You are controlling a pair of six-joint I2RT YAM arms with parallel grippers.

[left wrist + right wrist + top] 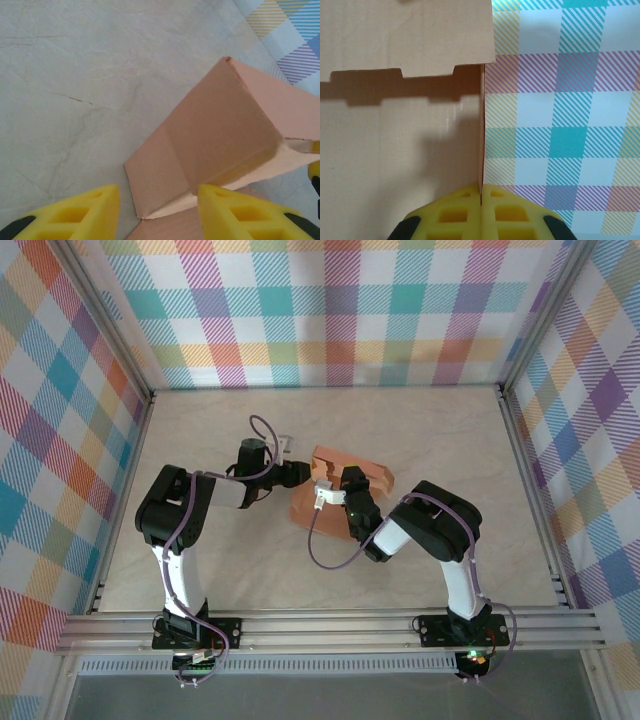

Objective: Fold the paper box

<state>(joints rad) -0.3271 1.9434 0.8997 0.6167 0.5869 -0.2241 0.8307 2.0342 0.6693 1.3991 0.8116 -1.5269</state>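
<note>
Yellow fingers (450, 215) of the right claw (481, 197) are pinched together on a raised panel edge of the paper box (395, 150), which rises just ahead of them. Meanwhile the left claw (157, 195) is spread apart, with a folded corner of the box just beyond its tips. Likely trouble: the thin card slips from the pinch and springs flat, or tears if pulled hard.

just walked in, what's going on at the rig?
Both arms are working a salmon-orange thin-card paper box mid-table, partly folded, panels raised. The right pincer is shut on one panel's edge. The left pincer is open at a creased flap, not gripping.
</note>
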